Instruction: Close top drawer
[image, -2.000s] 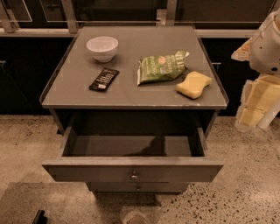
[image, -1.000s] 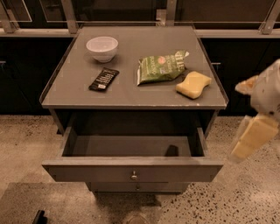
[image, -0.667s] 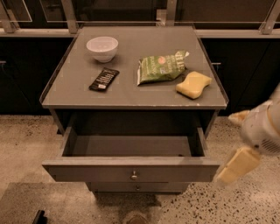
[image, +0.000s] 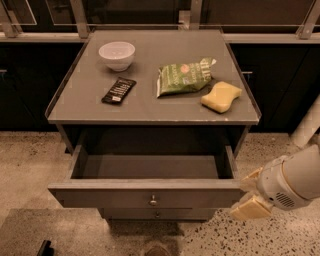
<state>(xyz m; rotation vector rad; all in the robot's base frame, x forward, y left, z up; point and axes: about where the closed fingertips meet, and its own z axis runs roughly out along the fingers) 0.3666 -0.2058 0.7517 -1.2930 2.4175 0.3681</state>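
The top drawer (image: 150, 197) is pulled far out of the grey cabinet and its inside is empty. Its wide flat front carries a small round metal knob (image: 153, 201) at centre. A narrower-looking drawer front with a similar knob (image: 157, 215) shows just below it. My gripper (image: 248, 196) is low at the right, with its pale fingers by the right end of the top drawer's front panel. The white arm (image: 295, 180) reaches in from the right edge.
On the cabinet top (image: 150, 107) lie a white bowl (image: 117, 54), a black bar (image: 119, 90), a green chip bag (image: 184, 76) and a yellow sponge (image: 221, 96). Speckled floor surrounds the cabinet. Dark cabinets and a metal rail run behind.
The arm has swung down from beside the cabinet top at the right to the level of the drawer front, and in toward its right end. The drawer has not moved.
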